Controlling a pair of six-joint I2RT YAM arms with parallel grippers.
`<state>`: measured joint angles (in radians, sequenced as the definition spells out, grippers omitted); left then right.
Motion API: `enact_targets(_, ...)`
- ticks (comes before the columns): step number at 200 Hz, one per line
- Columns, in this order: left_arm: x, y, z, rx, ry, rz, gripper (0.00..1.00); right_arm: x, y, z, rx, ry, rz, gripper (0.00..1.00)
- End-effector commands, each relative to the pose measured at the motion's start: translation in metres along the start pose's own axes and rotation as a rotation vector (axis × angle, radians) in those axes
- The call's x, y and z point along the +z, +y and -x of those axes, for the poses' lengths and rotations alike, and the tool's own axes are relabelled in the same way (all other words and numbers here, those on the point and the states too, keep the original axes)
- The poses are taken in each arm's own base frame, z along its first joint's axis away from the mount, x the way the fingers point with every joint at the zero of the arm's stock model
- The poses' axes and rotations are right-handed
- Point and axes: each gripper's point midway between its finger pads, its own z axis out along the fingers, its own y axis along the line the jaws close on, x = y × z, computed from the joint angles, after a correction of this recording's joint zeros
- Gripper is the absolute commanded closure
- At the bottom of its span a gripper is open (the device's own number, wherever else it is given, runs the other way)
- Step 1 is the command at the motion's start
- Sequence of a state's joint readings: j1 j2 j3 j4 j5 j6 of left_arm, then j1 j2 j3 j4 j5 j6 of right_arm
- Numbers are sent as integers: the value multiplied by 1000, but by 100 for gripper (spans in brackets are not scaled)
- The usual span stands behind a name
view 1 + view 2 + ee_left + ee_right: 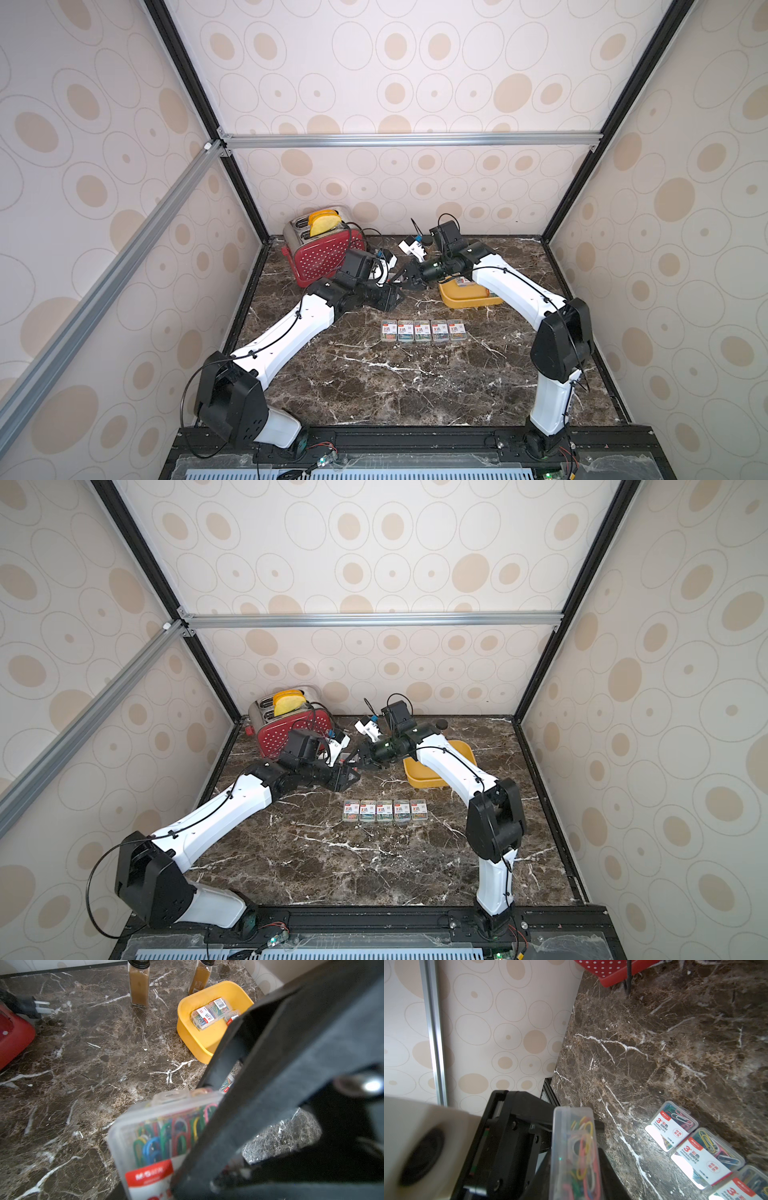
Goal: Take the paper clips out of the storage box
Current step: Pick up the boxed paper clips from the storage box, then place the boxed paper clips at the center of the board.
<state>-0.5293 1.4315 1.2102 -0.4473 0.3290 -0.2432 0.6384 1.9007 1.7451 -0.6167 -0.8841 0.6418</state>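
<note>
One clear case of paper clips [158,1142] hangs in the air between both grippers, to the left of the yellow storage box [465,301] [428,779]. My left gripper [394,287] [352,771] is shut on it. The case [575,1157] shows edge-on between the fingers [608,1167] of my right gripper [405,276] [362,758]. Those fingers lie close along both its faces, and whether they press it does not show. Three more cases [209,1014] lie inside the box [187,1028]. Several cases [424,330] [384,811] [708,1157] lie in a row on the marble in front of the box.
A red dotted toaster [322,253] [291,733] holding yellow bread stands at the back left, with its plug [39,1006] lying on the marble. Two brown black-capped bottles [138,982] [200,977] stand behind the box. The right forearm [511,282] passes over the box.
</note>
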Motion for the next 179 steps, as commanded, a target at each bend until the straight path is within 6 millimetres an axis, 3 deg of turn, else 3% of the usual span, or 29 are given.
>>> enact_targets(1, -14, 16, -10, -21, 13, 87, 67, -6, -4, -2, -7, 24, -31, 48)
enact_targets(33, -15, 25, -43, -90, 87, 106, 68, -35, -22, 7, 0, -30, -85, 29)
enact_targets(73, 7, 43, -90, -207, 223, 102, 69, -61, -48, -3, 18, -39, -165, 26)
enact_targets(127, 42, 61, -127, -257, 358, 131, 71, -62, -61, -24, 55, -21, -178, 27)
enact_targets(179, 50, 75, -143, -292, 402, 169, 70, -62, -62, -26, 58, -13, -176, 28)
